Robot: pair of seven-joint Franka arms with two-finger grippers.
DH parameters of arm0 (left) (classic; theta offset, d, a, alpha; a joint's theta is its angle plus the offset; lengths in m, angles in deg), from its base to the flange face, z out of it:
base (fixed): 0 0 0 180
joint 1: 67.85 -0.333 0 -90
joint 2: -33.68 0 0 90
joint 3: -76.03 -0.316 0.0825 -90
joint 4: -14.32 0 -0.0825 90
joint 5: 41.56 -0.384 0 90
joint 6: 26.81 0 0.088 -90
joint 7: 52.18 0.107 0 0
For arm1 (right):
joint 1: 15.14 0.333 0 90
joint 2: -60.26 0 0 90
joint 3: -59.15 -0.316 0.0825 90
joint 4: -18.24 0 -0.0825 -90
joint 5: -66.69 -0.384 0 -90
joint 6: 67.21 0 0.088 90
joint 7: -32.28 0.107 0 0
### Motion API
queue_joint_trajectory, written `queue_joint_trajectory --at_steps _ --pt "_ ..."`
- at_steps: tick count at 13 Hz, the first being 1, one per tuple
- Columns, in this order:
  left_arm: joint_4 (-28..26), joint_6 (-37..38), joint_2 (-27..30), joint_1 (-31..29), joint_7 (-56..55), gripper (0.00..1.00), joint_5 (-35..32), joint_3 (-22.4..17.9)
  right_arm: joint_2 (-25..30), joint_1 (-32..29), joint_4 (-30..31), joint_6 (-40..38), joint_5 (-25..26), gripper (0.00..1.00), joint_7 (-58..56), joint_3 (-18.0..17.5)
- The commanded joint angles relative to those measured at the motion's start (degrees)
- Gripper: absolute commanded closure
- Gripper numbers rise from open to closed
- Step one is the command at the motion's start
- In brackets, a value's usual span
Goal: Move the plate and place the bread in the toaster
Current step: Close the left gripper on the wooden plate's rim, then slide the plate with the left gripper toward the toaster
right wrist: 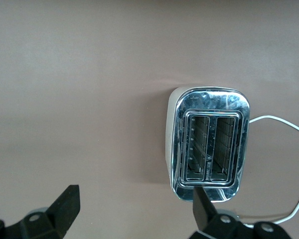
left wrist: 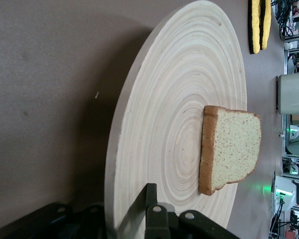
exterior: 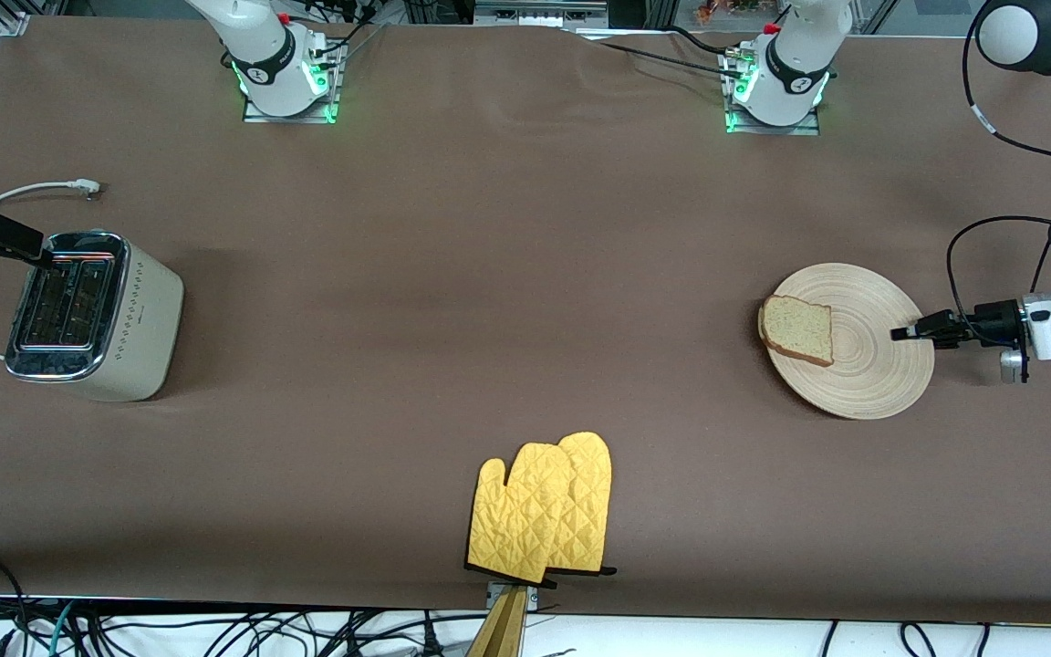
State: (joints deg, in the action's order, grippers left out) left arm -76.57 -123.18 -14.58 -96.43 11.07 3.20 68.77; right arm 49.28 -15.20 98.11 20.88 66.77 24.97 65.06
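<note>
Front view. Table [exterior: 452, 274] with brown cover. Plate [exterior: 863, 365], round, pale wood, toward the left arm's end. Bread [exterior: 797, 329], one slice, lying on the plate at the edge turned toward the middle of the table. Left gripper [exterior: 901, 332] at the plate's rim nearest the left arm's end, fingers closed on that rim. Toaster [exterior: 92, 315], cream with chrome top, two slots up, toward the right arm's end; white cord [exterior: 24, 192] curling beside it. Right gripper [exterior: 37, 255] over the toaster's outer end, holding nothing. Yellow oven mitt [exterior: 544, 511], nearer the front camera than everything else, about midway along the table.

Left wrist view. Plate [left wrist: 174, 129] with ring grooves; bread [left wrist: 231, 149] flat on it. Fingers [left wrist: 152, 209] pinched onto the rim. Mitt [left wrist: 259, 25] and toaster [left wrist: 294, 94] visible farther off.

Right wrist view. Toaster [right wrist: 209, 144] seen from above, both slots empty. Right gripper [right wrist: 134, 204] spread wide, one finger over the toaster's end, nothing between the fingers.
</note>
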Motion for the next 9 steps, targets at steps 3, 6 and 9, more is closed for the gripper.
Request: queue_joint_trajectory --at_steps 3,6,9 --pt "0.5 -1.5 -2.4 0.7 1.3 1.00 1.1 0.1 -0.4 -0.8 -1.0 -0.3 -1.0 0.00 -0.2 -0.3" --pt "-0.1 -1.2 -2.4 2.1 0.4 1.00 3.5 0.6 -0.4 -0.9 -1.0 -0.3 -1.0 0.00 -0.2 -0.3" --pt "-0.1 -0.8 -2.2 3.0 -4.1 1.00 3.8 3.2 -0.5 -1.0 -1.0 -0.3 -1.0 0.00 -0.2 -0.3"
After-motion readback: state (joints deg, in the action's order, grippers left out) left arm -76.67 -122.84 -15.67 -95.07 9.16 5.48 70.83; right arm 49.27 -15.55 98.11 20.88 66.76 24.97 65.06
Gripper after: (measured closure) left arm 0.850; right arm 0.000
